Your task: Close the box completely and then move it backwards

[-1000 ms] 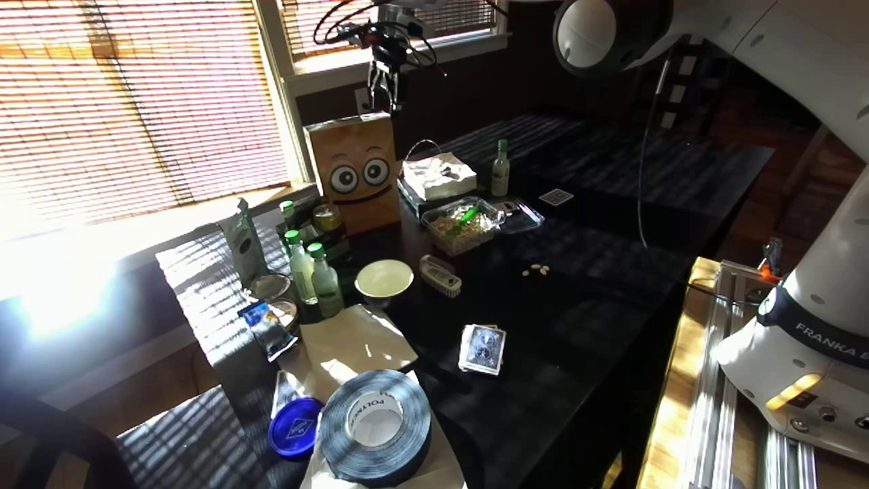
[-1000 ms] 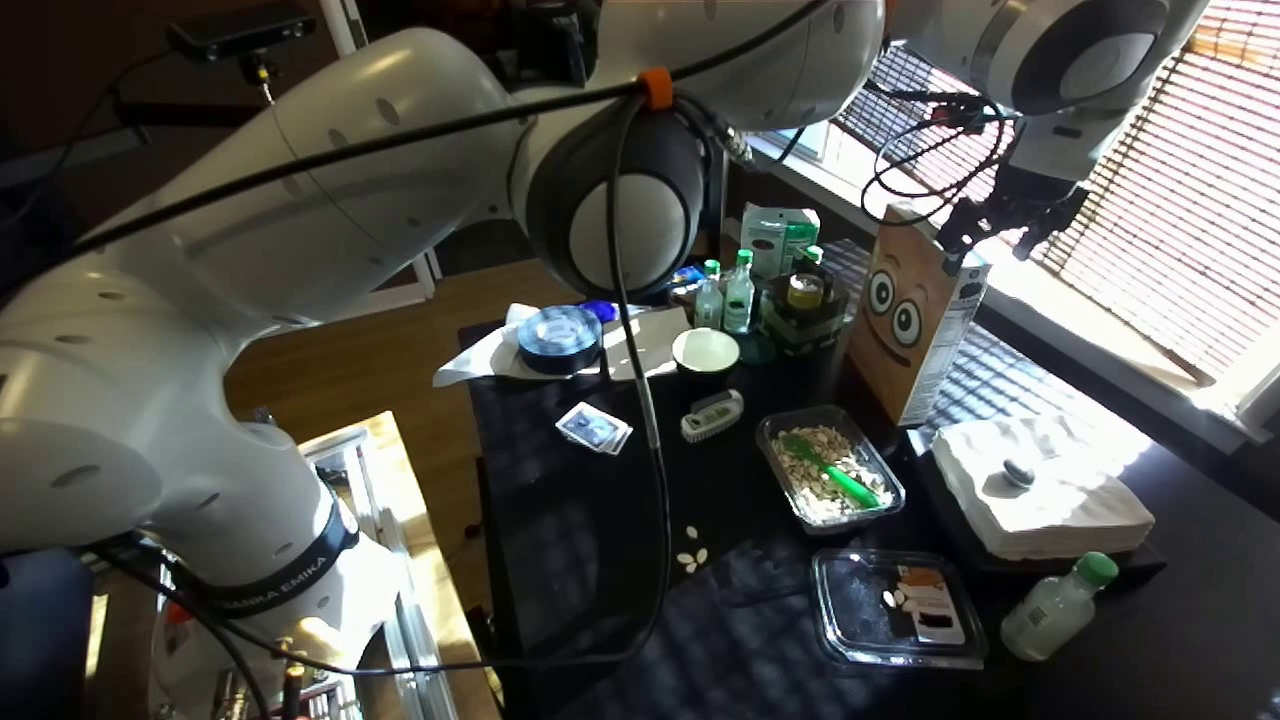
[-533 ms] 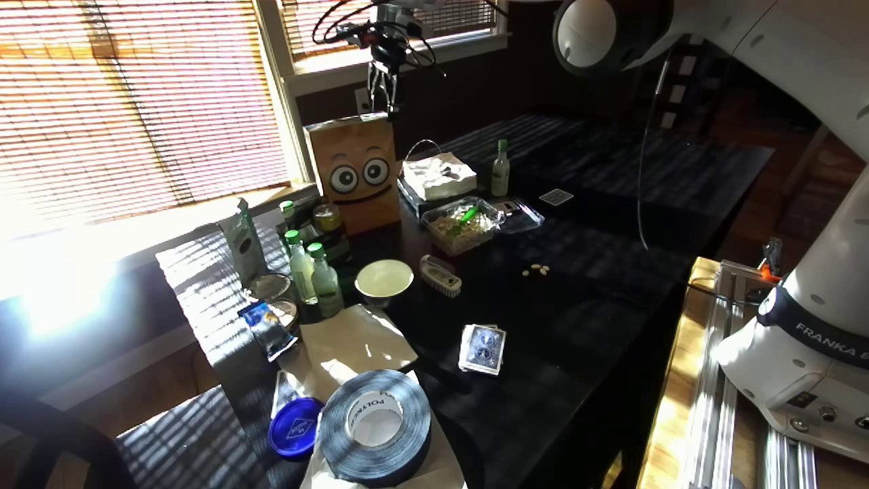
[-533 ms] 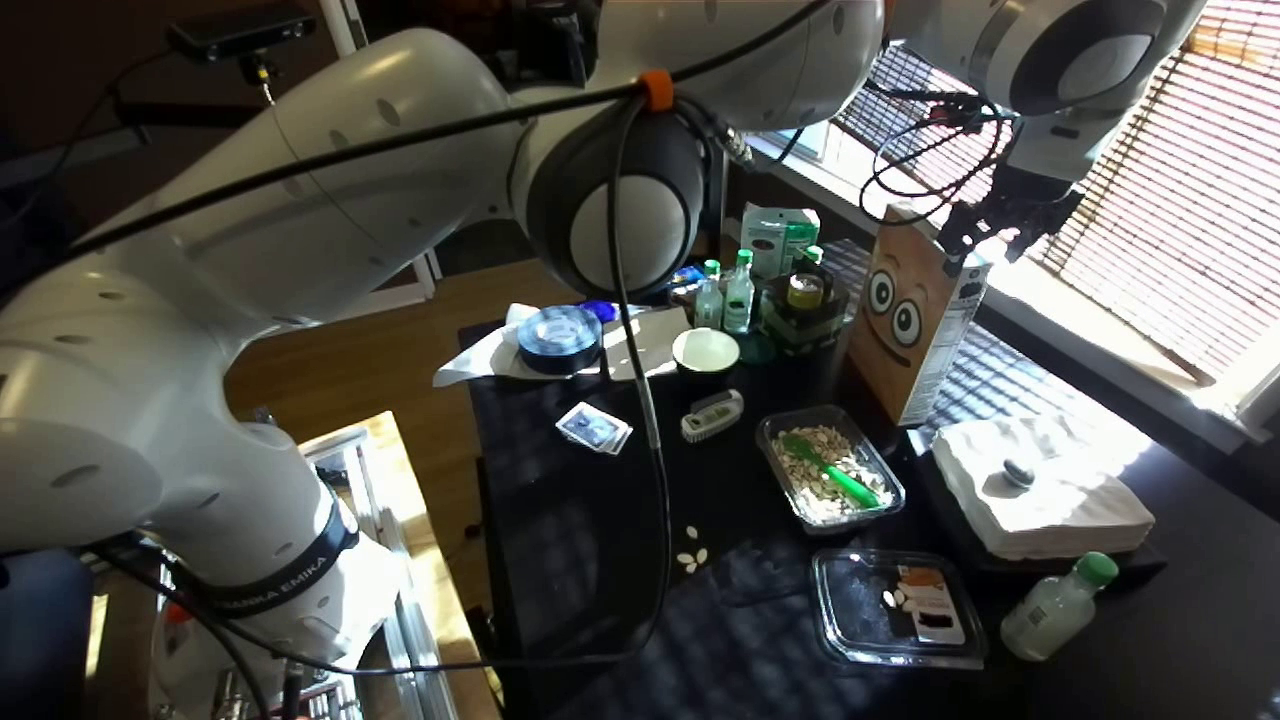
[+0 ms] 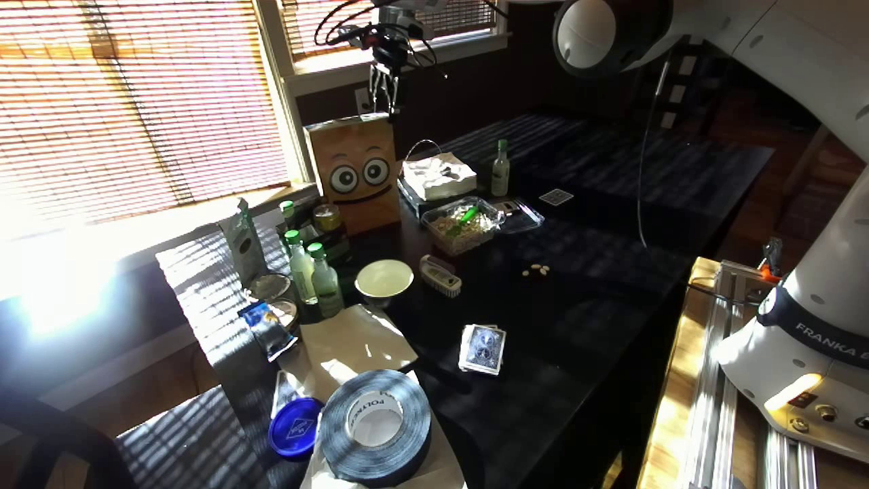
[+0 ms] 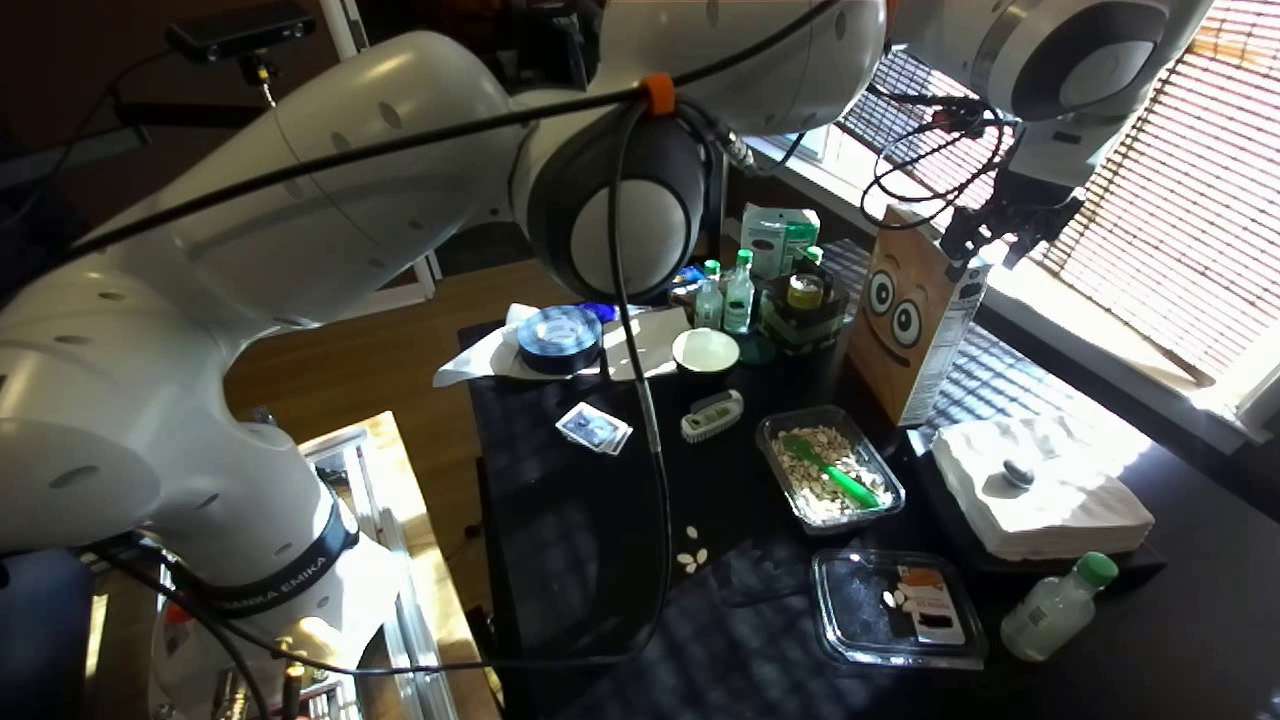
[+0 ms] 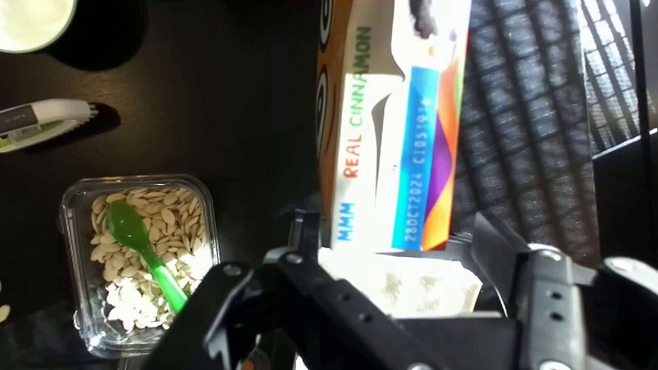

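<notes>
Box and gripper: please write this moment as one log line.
box: upright on table | gripper: open at box top | contact: unclear

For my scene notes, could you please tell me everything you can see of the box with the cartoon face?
The box looks like printed cardboard: a brown front with round eyes, eyebrows and a smile, and a pale, printed side. Its top, lettered "REAL CINNAMON", has folded flaps; whether they are fully tucked I cannot tell. It stands upright on the dark table near the window, beside the white stack. The gripper is open at its top end; touch is unclear.
</notes>
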